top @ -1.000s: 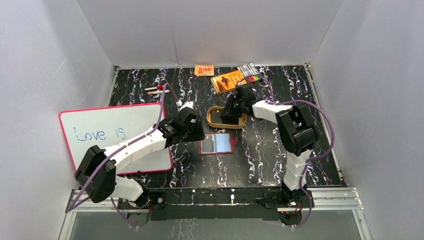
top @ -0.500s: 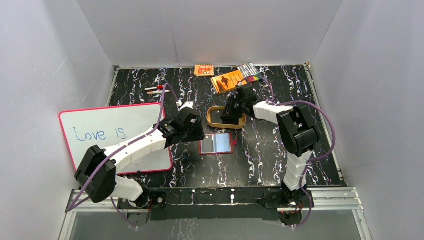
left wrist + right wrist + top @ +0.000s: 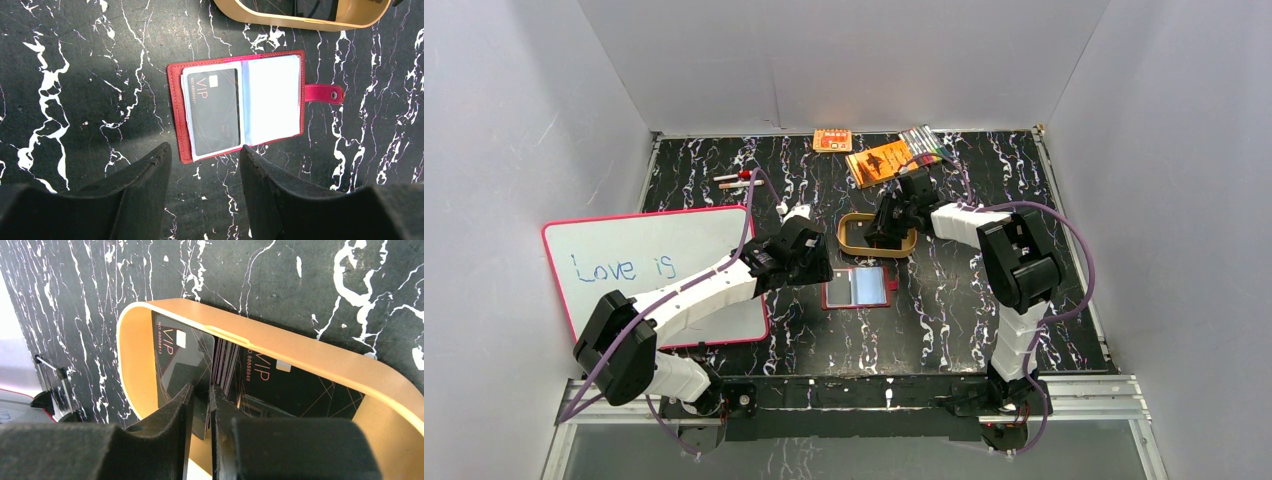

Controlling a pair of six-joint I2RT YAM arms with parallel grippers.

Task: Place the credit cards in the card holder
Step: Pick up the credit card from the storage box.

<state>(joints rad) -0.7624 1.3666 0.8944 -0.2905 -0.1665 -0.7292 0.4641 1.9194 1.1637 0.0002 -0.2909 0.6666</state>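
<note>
The dark red card holder (image 3: 272,97) lies open on the black marbled table, its snap tab pointing right; it also shows in the top view (image 3: 858,287). One black VIP credit card (image 3: 214,111) sits in its left clear sleeve. My left gripper (image 3: 205,152) is open and empty just short of the holder's near edge. My right gripper (image 3: 200,395) is inside the tan oval tray (image 3: 300,347), closing on the edge of a tilted black credit card (image 3: 180,360). Another black card (image 3: 300,390) lies flat in the tray.
A whiteboard (image 3: 659,265) reading "Love is" lies at the left under my left arm. Orange printed packets (image 3: 879,160) (image 3: 832,140) and a bundle of markers (image 3: 924,143) lie at the back. Small pens (image 3: 737,180) lie at the back left.
My right gripper has shifted slightly away within the tray. The left arm and the card holder have not moved.
</note>
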